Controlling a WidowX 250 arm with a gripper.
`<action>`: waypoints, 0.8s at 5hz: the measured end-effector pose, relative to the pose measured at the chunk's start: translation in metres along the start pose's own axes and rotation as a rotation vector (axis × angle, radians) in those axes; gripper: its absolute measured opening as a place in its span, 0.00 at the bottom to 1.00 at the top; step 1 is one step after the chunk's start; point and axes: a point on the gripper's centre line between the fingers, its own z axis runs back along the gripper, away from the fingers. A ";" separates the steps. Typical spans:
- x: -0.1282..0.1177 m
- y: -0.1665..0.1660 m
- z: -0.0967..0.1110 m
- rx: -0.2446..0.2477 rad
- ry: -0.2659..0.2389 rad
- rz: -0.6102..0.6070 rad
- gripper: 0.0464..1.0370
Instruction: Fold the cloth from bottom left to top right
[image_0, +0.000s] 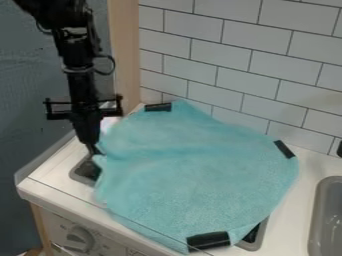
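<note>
Cloth (194, 175) lay right of gripper (92, 151), left edge right at the jaws; open or closed, couldn't tell.

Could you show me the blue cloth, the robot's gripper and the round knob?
Blue cloth (194, 175), camera view: middle of its spread surface.
Gripper (92, 149), camera view: its lower end, by the cloth's left edge.
Round knob (79, 236), camera view: its front.
</note>
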 end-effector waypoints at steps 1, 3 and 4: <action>-0.003 -0.033 0.013 -0.035 -0.004 -0.040 0.01; -0.012 -0.099 0.033 -0.082 -0.039 -0.092 0.01; -0.013 -0.127 0.025 -0.073 -0.051 -0.108 0.01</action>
